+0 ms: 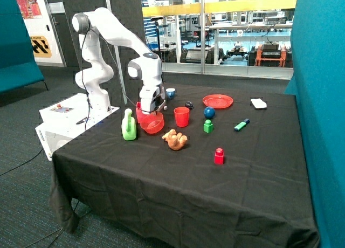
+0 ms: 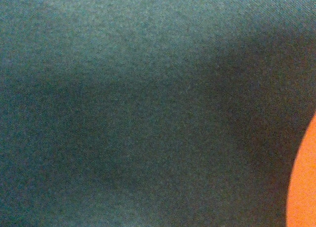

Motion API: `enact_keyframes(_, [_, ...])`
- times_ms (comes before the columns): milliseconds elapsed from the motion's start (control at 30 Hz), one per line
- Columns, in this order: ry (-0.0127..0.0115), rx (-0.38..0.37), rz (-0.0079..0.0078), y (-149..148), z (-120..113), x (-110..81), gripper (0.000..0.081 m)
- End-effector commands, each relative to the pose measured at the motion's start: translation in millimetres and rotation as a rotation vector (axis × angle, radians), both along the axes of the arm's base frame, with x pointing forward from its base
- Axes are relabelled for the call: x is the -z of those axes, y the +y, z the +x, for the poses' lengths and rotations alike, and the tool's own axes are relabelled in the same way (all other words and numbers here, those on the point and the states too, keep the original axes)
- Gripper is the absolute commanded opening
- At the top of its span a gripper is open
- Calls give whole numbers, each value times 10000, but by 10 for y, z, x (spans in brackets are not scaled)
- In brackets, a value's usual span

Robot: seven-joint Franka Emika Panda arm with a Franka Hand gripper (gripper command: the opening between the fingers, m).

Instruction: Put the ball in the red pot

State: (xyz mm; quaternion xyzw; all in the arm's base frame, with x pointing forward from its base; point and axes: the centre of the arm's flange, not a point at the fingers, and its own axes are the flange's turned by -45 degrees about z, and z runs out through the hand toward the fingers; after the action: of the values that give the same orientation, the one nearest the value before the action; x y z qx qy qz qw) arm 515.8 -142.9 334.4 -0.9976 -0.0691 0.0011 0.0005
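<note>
The ball (image 1: 209, 112) sits on the black tablecloth (image 1: 178, 172) beside the green block (image 1: 208, 126), well apart from the gripper (image 1: 153, 111), which hangs low at the red pot (image 1: 140, 112).

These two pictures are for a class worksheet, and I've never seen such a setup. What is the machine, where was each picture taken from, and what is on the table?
The white machine is a robot arm bolted beside a black-clothed table. The outside view shows the whole scene. The wrist view comes from a camera on the arm and shows only cloth and an orange-red edge. The tool hangs low at a round red bowl, with the red pot just behind it. The dark blue ball sits untouched beside a green block. The tool seems to be holding the red bowl by its rim.
</note>
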Motion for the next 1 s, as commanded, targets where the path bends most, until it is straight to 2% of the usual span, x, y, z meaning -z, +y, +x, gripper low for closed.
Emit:
enact_keyframes(0, [-23, -30, -8, -21, -44, -18, 733])
enact_keyframes(333, [-23, 5, -8, -49, -57, -31, 806])
enact_keyframes(633, [-23, -115, -8, -33, -52, -89, 808])
enact_keyframes(967, [-23, -517, -7, 98, -31, -288, 784])
